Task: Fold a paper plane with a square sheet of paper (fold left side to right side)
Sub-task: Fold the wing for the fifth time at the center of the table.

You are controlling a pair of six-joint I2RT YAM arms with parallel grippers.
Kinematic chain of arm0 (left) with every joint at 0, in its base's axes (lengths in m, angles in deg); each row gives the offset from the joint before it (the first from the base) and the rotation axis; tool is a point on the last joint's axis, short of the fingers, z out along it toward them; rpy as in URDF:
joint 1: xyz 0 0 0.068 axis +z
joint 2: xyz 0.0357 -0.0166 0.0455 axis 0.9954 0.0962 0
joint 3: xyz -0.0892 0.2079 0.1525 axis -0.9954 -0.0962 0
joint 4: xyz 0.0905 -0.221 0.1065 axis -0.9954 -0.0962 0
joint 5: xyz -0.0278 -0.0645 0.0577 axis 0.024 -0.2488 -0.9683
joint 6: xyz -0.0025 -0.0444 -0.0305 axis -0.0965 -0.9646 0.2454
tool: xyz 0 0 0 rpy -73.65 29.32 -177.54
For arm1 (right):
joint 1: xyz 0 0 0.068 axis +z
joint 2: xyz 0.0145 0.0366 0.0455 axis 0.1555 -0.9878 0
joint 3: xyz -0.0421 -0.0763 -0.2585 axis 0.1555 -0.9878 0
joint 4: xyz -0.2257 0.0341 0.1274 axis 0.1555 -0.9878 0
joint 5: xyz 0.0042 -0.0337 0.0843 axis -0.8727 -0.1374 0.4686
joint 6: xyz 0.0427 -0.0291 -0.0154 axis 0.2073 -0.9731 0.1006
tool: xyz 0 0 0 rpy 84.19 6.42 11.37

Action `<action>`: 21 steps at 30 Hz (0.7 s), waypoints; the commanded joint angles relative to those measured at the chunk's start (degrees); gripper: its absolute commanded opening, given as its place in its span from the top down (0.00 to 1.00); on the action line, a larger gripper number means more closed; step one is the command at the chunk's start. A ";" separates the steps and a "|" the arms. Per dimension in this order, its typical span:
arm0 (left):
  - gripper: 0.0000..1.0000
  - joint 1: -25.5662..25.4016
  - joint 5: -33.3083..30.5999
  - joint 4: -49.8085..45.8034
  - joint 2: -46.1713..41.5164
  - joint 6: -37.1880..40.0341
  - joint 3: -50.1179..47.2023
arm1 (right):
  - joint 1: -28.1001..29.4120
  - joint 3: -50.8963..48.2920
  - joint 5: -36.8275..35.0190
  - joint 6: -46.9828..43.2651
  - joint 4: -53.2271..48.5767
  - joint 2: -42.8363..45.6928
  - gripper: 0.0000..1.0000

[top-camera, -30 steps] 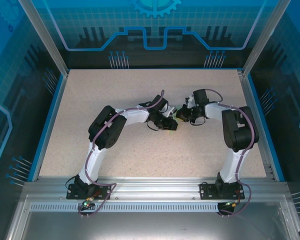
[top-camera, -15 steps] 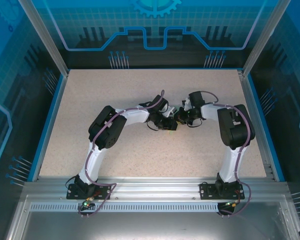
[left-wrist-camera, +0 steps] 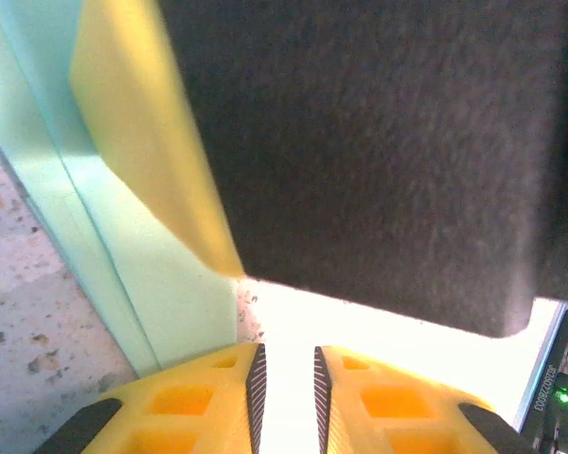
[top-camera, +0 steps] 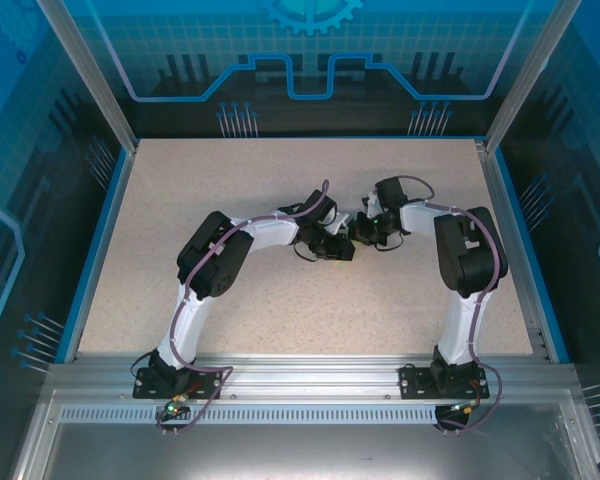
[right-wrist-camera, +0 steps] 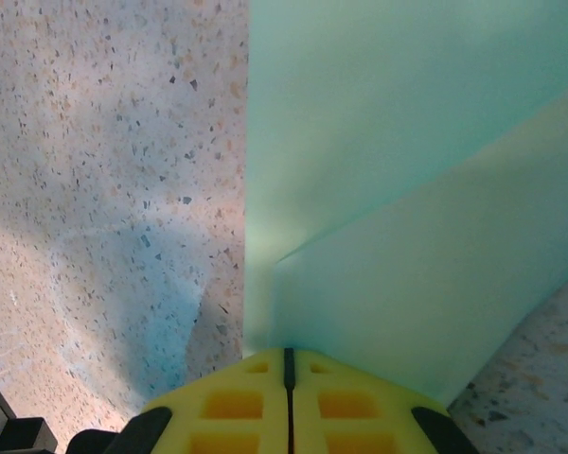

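At the right gripper [right-wrist-camera: 286, 356]: shut flush, no gap between the yellow pads, tips set on the near edge of the thin pale mint-green square sheet of paper [right-wrist-camera: 407, 170]. Pinching or merely pressing down, cannot tell. Outward from there, paper spreading toward 12 to 2 o'clock, flat on the speckled beige bench [right-wrist-camera: 104, 142], with a folded-over layer edged on a slant from 7 to 2 o'clock.

At the left gripper [left-wrist-camera: 285, 367]: parted by a narrow slot, washed out by glare, apparently gripping nothing. Mint paper off toward 9 to 10 o'clock from those tips, long edge running 11 to 6 o'clock, close by but apart.

From above, tips nearly meeting mid-bench, left at about 8 o'clock of right. Fold judged unfinished. Judged nearer: the right arm, in contact with the sheet. For the left, likely a short reach toward 9 o'clock to catch the free side.
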 commanded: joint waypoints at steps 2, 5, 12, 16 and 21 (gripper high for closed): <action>0.75 -0.80 -2.51 -8.07 3.30 0.95 -2.51 | -3.20 2.92 -6.64 -2.08 0.44 -2.72 0.93; 0.75 -0.75 -2.52 -8.07 3.30 0.89 -2.65 | -3.52 4.31 -6.40 -2.28 -0.03 -3.53 0.93; 0.75 -0.74 -2.55 -8.08 3.22 1.03 -2.80 | -4.58 6.01 -4.80 -2.60 0.22 -4.35 0.93; 0.75 -0.75 -2.51 -8.06 3.17 1.05 -2.85 | -5.41 6.43 -3.17 -3.06 1.31 -4.74 0.93; 0.75 -0.76 -2.42 -7.90 3.04 1.00 -3.15 | -7.23 6.85 -0.42 -3.33 3.14 -4.66 0.92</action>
